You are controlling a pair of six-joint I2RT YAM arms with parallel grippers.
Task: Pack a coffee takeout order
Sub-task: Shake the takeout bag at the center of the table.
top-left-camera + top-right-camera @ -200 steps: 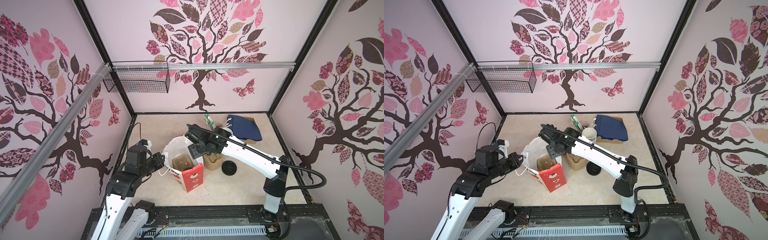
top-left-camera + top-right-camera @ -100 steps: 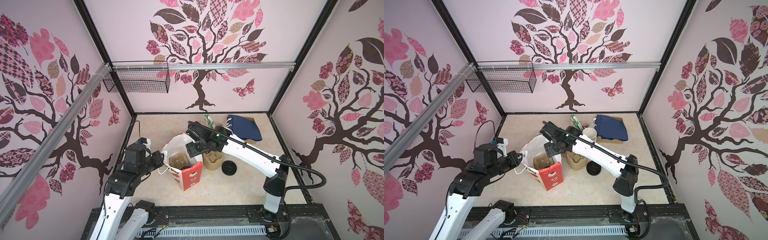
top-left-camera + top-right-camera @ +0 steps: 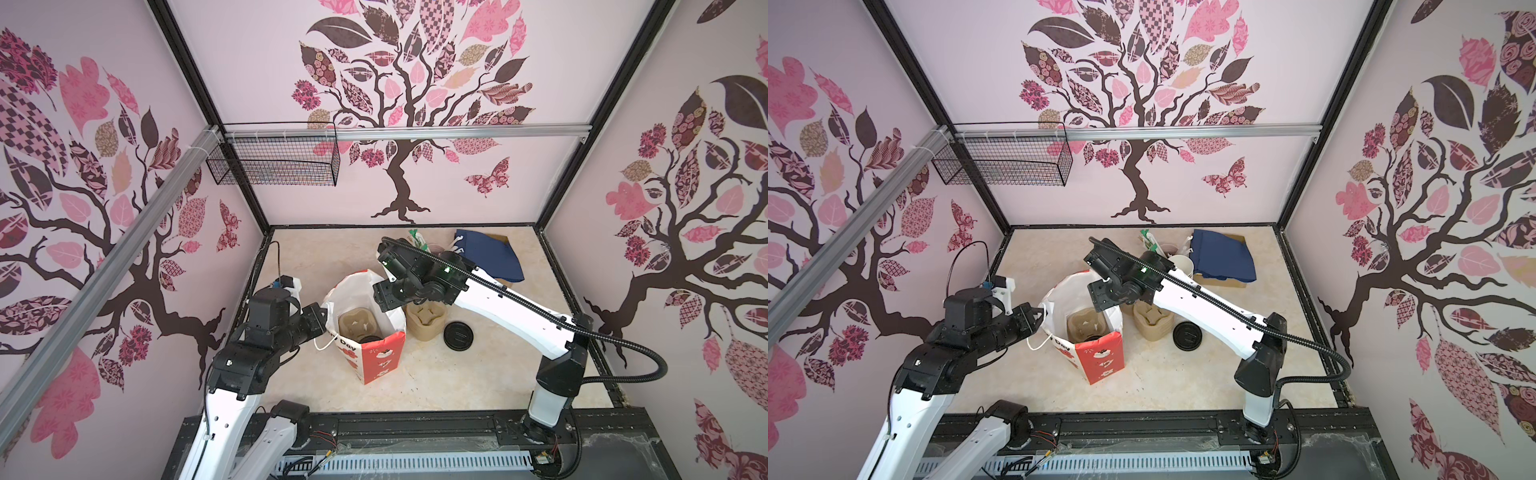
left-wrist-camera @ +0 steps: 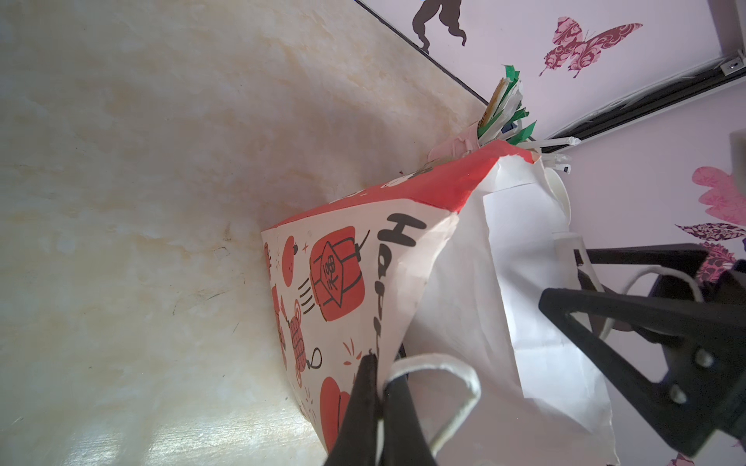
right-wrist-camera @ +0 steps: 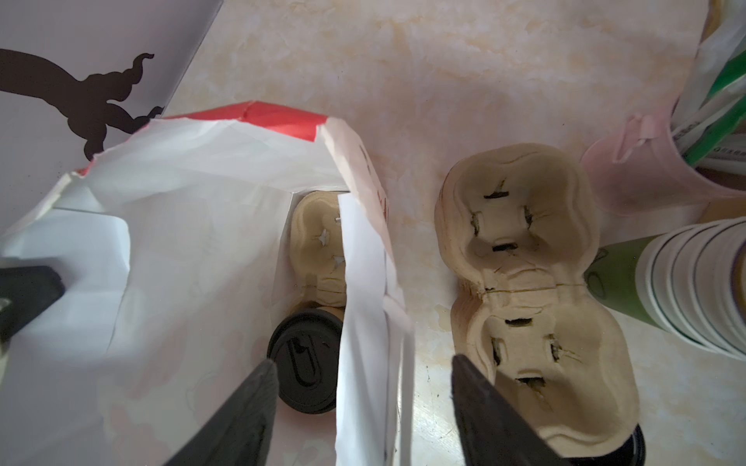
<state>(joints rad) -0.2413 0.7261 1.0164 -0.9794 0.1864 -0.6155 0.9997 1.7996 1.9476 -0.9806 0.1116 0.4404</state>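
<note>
In both top views the paper bag [image 3: 376, 357] stands left of the middle of the table [image 3: 457, 382], mouth open upward. Bare table lies in front of it and behind it toward the back wall. The far right corner is taken up by the navy napkin [image 3: 486, 257] and the pink straw cup [image 3: 417, 243]. The left tool [image 3: 321, 319] is at the bag's left rim and the right tool [image 3: 384, 297] hangs over its right rim. A tan pulp carrier [image 3: 356, 323] lies flat inside the bag. Just right of the bag sit a spare carrier stack [image 3: 424, 323] and a loose black lid [image 3: 458, 334], close together.

In the left wrist view the left tool [image 4: 377, 383] is pinched tight on the bag's top edge, beside the white handle loop [image 4: 448, 375]. Wide bare table runs along the bag's outer side.

In the right wrist view the right tool [image 5: 363, 361] has its jaws spread and holds nothing, and the bag's side wall stands between them. Deep in the bag the lidded cup [image 5: 304, 359] sits in one well of the carrier [image 5: 319, 242], its round black lid showing a raised sip tab. The other well is empty, with star-cut slits. The carrier fits snugly between the bag's walls. A stack of cups [image 5: 686, 290] is just beside the spare carriers.
</note>
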